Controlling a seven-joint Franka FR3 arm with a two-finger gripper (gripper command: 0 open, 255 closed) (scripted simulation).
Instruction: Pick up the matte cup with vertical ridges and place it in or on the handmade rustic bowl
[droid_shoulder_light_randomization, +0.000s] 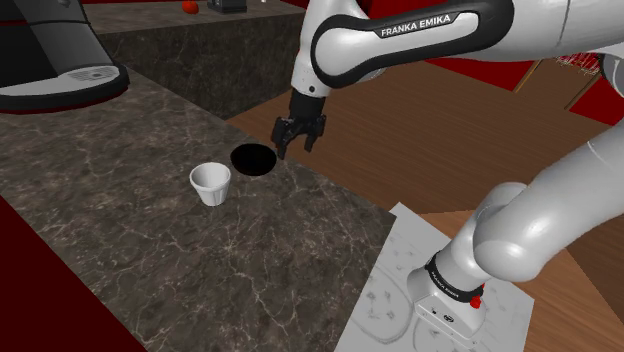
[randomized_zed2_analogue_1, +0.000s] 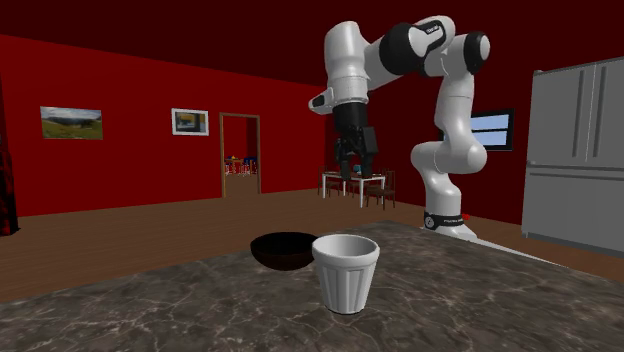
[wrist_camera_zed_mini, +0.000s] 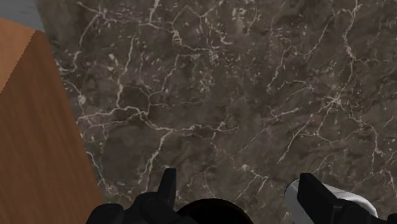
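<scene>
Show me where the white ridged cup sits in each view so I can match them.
Shoulder view: cup left of centre, just left of the black bowl.
Second exterior view: cup in the foreground, black bowl behind it.
Wrist view: cup's white edge peeks past one finger of the open gripper.
Shared landmark: the black bowl beside the cup.
</scene>
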